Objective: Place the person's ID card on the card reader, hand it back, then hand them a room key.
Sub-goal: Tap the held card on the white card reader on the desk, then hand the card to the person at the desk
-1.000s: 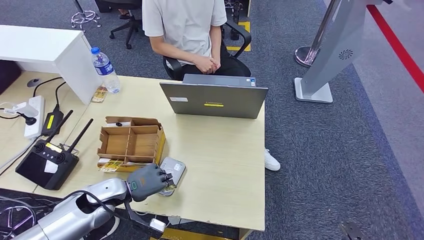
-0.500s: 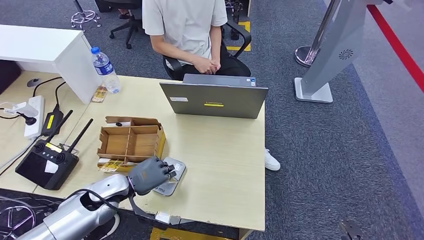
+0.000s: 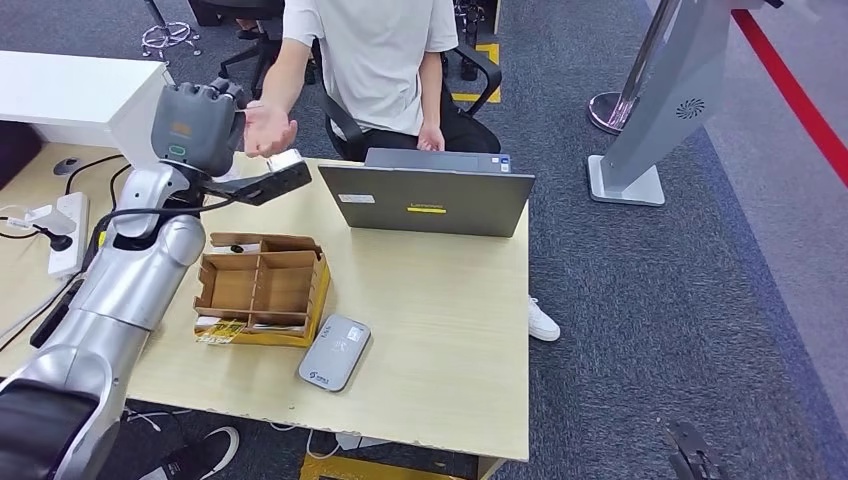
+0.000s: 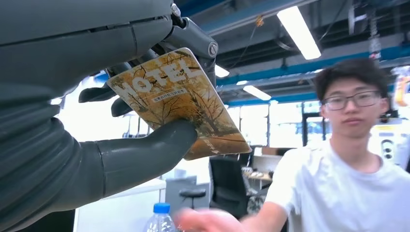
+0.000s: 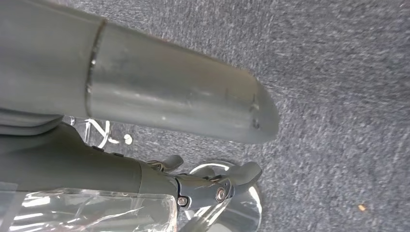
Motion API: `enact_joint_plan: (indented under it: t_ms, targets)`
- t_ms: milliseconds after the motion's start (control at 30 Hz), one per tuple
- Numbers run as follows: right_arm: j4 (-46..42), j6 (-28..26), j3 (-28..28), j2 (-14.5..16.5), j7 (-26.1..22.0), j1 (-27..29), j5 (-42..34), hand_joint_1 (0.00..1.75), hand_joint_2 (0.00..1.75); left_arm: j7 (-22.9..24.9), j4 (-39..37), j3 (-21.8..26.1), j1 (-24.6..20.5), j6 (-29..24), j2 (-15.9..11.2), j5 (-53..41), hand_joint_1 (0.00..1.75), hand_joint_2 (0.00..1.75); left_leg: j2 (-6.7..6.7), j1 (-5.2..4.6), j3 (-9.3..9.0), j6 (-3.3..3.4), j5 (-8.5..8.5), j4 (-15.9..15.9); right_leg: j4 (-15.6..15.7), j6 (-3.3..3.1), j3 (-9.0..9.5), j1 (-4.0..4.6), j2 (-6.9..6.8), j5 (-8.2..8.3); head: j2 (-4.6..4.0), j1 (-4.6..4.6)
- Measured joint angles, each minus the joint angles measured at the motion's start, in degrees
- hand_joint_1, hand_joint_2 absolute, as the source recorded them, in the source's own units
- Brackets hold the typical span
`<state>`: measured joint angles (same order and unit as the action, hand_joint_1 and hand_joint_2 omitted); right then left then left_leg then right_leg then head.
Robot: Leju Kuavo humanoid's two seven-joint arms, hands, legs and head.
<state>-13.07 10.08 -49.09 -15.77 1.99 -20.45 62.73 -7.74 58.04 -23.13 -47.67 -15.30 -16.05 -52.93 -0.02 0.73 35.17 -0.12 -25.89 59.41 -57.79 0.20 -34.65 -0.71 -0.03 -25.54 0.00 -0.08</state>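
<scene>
My left hand (image 3: 195, 125) is raised above the desk's far left corner, in front of the seated person. Between thumb (image 4: 145, 154) and fingers it pinches an orange room key card (image 4: 183, 101) printed "HOTEL". The person's open hand (image 3: 268, 130) reaches out right beside my hand, blurred below the card (image 4: 208, 222) in the left wrist view. The grey card reader (image 3: 335, 351) lies bare near the desk's front edge. My right hand (image 5: 212, 186) hangs over the carpet with its fingers apart and nothing in them.
A cardboard divider box (image 3: 263, 288) with cards tucked at its front stands beside the reader. A grey laptop (image 3: 428, 200) sits at the far edge. A remote controller (image 3: 60, 310), a power strip (image 3: 68, 232) and a water bottle (image 4: 159, 220) are on the left.
My left hand rose from the card reader to the desk's far left with the room key card in it. The person stretched an arm out toward it.
</scene>
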Motion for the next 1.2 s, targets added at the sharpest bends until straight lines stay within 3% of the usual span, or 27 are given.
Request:
enact_joint_plan:
  t_ms: [167, 300, 633, 800, 967, 1200]
  targets:
    - [0.0, 0.07, 0.29, 0.45, 0.19, -0.93, 0.0, 0.0, 0.0, -1.51, -6.97, 2.93, -4.14, 0.89, 1.38, 0.96, 1.75, 1.75, -0.01, 0.0, 0.03, -0.01, 0.0, 0.0, 0.0, 0.0, -0.02, 0.0, 0.0, -0.01, 0.0, 0.01]
    - [0.0, 0.08, 0.33, 0.5, -0.04, -0.93, -0.05, 0.0, 0.0, -1.9, -8.3, 3.61, -5.2, 2.52, 1.67, 1.51, 0.0, 1.75, -0.01, -0.01, 0.05, 0.02, -0.03, 0.0, 0.01, 0.01, -0.03, -0.01, -0.01, -0.02, 0.0, 0.01]
    - [0.0, 0.1, 0.33, 0.49, -0.84, -0.36, -0.23, 0.0, 0.0, -1.93, -8.02, 3.67, -4.59, 4.45, 1.8, 1.62, 0.0, 1.75, -0.01, -0.01, 0.04, 0.02, -0.03, 0.0, 0.01, 0.01, -0.03, -0.01, -0.01, -0.01, 0.0, 0.01]
    - [0.0, 0.04, 0.16, 0.29, -1.55, 0.69, -0.82, 0.0, 0.0, -1.98, -4.1, 3.65, -2.4, 6.05, 0.63, 1.64, 0.0, 1.75, 0.0, -0.01, 0.05, 0.01, -0.05, -0.01, 0.01, 0.01, -0.05, -0.01, 0.0, -0.02, 0.0, 0.01]
    - [-0.02, 0.04, -0.53, -0.42, -3.35, 2.88, -2.29, 0.0, 0.0, -3.27, 6.69, 3.02, 4.15, 7.73, -3.05, 2.12, 0.0, 1.75, 0.02, -0.01, 0.05, -0.05, -0.13, -0.02, 0.01, 0.04, -0.07, -0.01, 0.05, -0.1, 0.0, 0.01]
    - [-0.26, 0.0, -2.05, -1.49, -5.19, 6.06, -3.83, 0.0, 0.0, -7.54, 24.27, 1.59, 16.56, 6.4, -11.08, 2.28, 0.0, 1.75, 0.12, -0.01, 0.04, -0.04, -0.27, -0.04, 0.01, 0.05, -0.09, -0.02, 0.16, -0.2, 0.0, 0.01]
